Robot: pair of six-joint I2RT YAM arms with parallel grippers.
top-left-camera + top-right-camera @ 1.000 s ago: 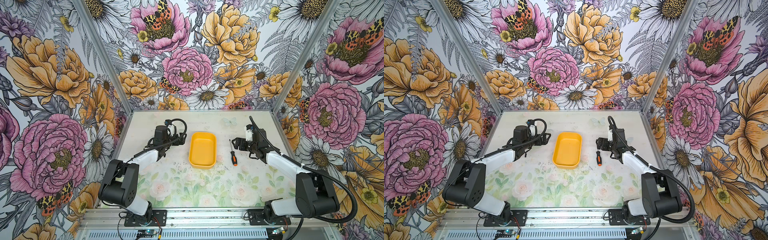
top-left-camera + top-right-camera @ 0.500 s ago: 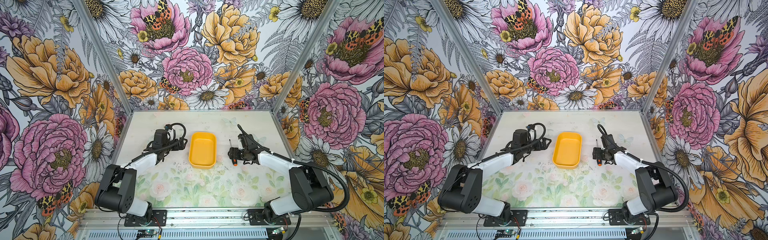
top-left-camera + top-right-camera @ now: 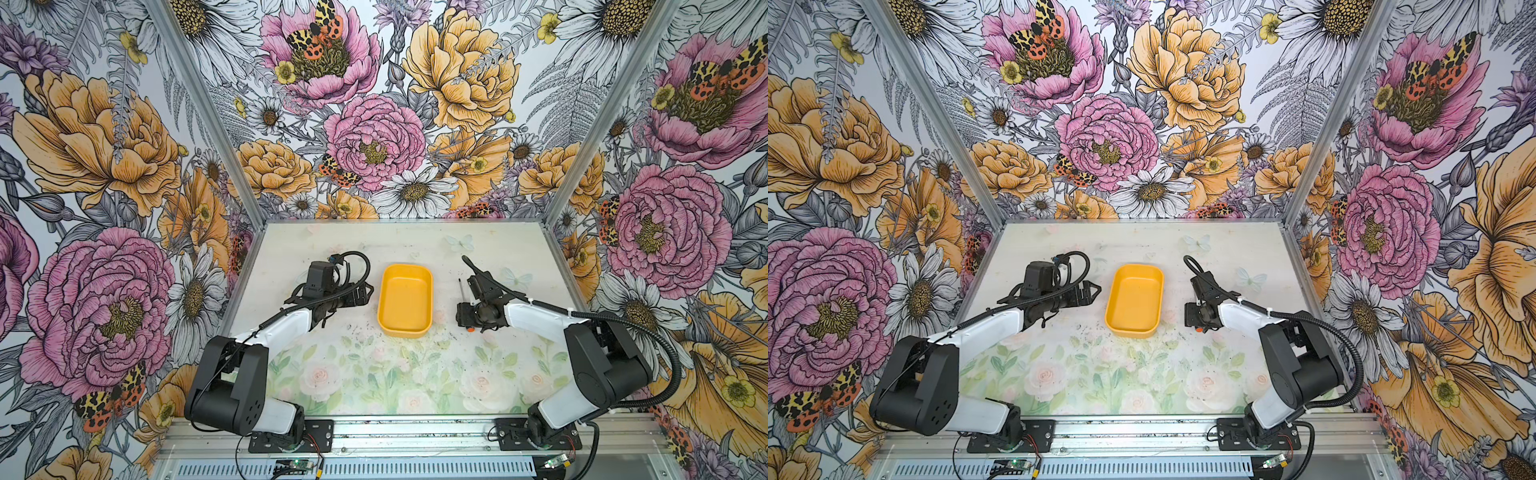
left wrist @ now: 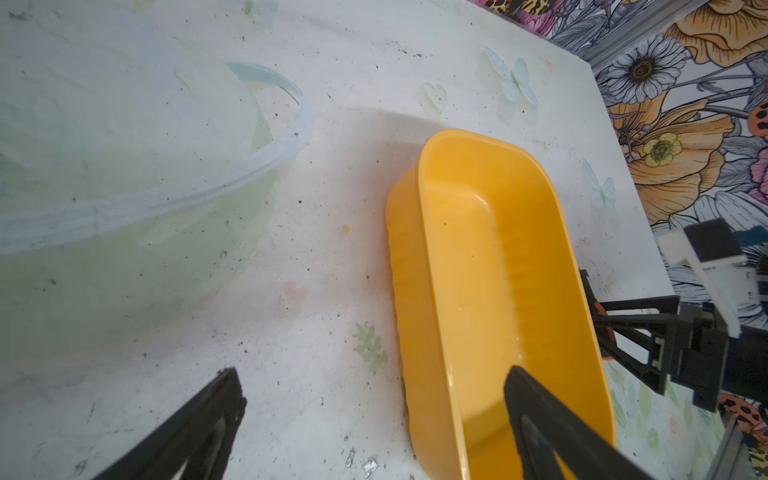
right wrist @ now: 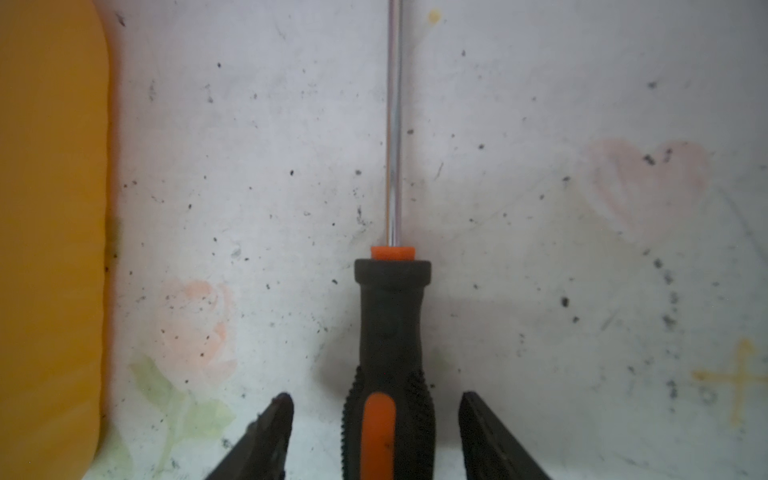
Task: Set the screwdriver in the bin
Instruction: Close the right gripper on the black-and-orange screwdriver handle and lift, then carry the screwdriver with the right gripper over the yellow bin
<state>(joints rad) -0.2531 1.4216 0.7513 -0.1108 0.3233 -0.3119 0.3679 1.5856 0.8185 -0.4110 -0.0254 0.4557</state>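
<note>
Straddling the black ribbed handle of the small slim metal-shafted screwdriver, the right gripper has its jaws apart with a gap on each side, gripping nothing. The screwdriver lies flat on the pale speckled tabletop, beside the shallow yellow-orange plastic bin but clear of it. It looks light and rigid. The rubbery handle should give the surest hold, while the polished shaft is probably slippery. The right wrist view shows those gaps; in both top views the arm covers the handle. The left gripper, spread wide and empty, hovers at the bin's other side
</note>
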